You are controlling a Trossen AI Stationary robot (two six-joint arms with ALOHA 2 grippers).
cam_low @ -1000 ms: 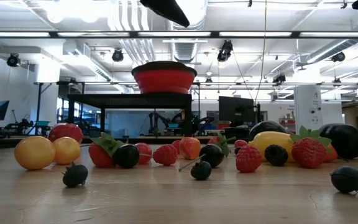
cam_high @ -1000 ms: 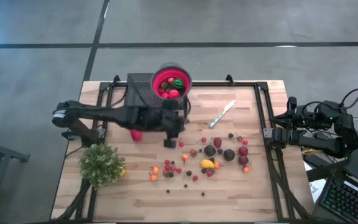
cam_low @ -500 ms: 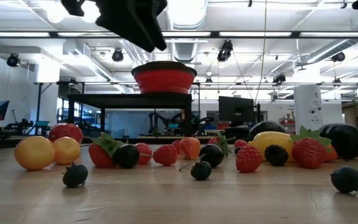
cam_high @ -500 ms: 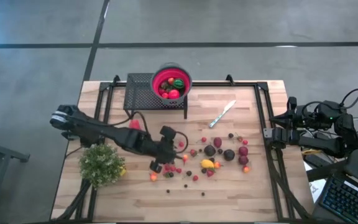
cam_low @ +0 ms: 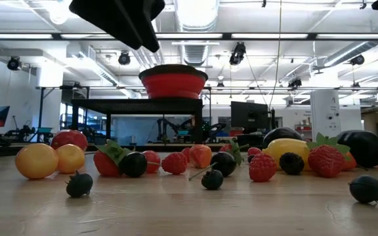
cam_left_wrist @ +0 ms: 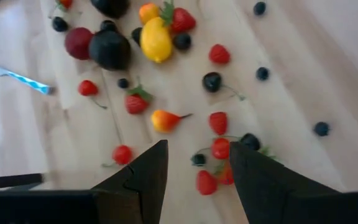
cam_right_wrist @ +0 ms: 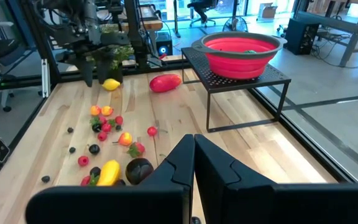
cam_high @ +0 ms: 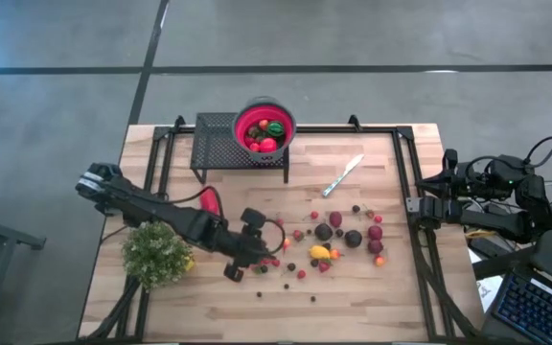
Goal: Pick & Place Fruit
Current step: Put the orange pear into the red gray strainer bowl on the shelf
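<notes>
Since a second ago we see the left claw [cam_high: 243, 246] swing away from the red bowl [cam_high: 264, 126] on its black mesh stand [cam_high: 220, 140] and come down over the near cluster of fruit [cam_high: 326, 240] on the counter [cam_high: 372, 292]. Half a second back it was already out there; now it sits slightly nearer the front edge. Its fingers [cam_left_wrist: 143, 176] stand apart with nothing between them, hanging above the berries without touching any. The right claw [cam_high: 417, 204] has not moved; it waits at the right rim of the counter, clenched shut and empty. The fruit itself lies where it lay before.

Counting what we can: one bowl, holding at least three pieces, red and green. One larger red piece [cam_high: 209, 201] lies alone between the stand and the plant [cam_high: 156, 253]. One yellow lemon-shaped fruit [cam_high: 319, 253] sits in the middle of the scatter, with three dark maroon plum-sized pieces [cam_high: 338, 233] just beyond it. In the left wrist view we count about nine small red berries [cam_left_wrist: 218, 122], one orange-yellow piece with a stem [cam_left_wrist: 163, 121], and several dark berries spread loosely about. One silver knife [cam_high: 343, 175] lies apart from the fruit, toward the back. The small pieces beneath the left arm are partly hidden from above, so we cannot give a full total.
</notes>
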